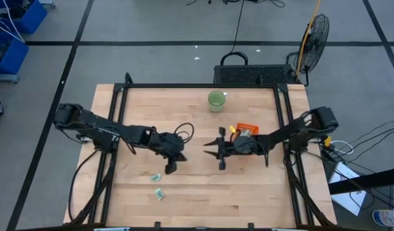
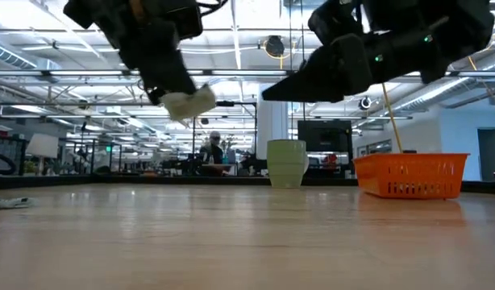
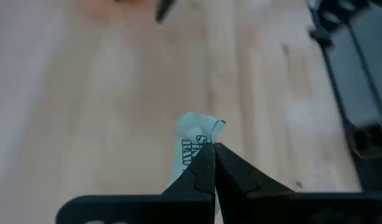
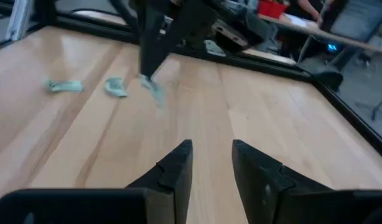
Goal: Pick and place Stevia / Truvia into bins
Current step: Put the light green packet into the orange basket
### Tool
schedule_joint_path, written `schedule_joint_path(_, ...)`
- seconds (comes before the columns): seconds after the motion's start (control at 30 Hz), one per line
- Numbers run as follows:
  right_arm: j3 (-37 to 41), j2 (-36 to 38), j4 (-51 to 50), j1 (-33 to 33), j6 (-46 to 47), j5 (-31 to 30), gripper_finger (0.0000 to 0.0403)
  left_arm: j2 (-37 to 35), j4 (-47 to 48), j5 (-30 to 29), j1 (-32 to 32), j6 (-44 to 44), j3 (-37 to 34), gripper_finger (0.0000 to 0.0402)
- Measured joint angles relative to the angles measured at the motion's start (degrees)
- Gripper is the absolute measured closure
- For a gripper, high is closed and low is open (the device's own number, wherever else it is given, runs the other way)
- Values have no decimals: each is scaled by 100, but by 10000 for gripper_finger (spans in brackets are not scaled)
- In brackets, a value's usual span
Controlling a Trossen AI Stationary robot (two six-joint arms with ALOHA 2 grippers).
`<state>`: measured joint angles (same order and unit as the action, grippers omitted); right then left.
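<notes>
My left gripper (image 1: 169,167) hangs above the table's middle left, shut on one pale green and white sachet (image 3: 192,138), which also shows in the low view (image 2: 191,102). Two more sachets lie flat on the wood near it (image 1: 156,177) (image 1: 160,194); they also show in the right wrist view (image 4: 63,85) (image 4: 115,87). My right gripper (image 4: 209,155) is open and empty, raised above the table's middle and pointing toward the left gripper. The orange bin (image 2: 409,173) stands on the table behind it, partly under the right arm (image 1: 246,128). My left gripper pinches the sachet between its two fingertips (image 3: 203,163), at one end of it (image 3: 200,149). The fingers slant down from above. The sachet is lifted clear of the table, and its crumpled free end (image 3: 197,121) sticks out past the fingertips.
A round green cup (image 1: 216,100) stands at the far middle of the table, left of the bin. A black frame runs around the table's edges (image 1: 283,122). Bare wood lies between the two grippers and toward the near edge.
</notes>
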<state>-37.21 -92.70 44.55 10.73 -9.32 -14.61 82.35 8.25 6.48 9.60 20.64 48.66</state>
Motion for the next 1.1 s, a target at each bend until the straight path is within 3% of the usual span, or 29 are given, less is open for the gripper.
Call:
schedule_joint_path(0.1,-45,-307,455,-20,-47,461,275,-3,-73,473,2,3,-20,399)
schedule_joint_path(0.2,-214,-585,940,-20,-71,873,256,56,-212,557,-7,7,-14,399)
schedule_joint_path(0.5,-910,-1234,984,-22,-86,1038,223,55,-794,611,-134,12,-12,400)
schedule_joint_path(1.1,-1005,-1128,624,-14,-236,1473,305,56,-1079,583,-242,86,-7,400)
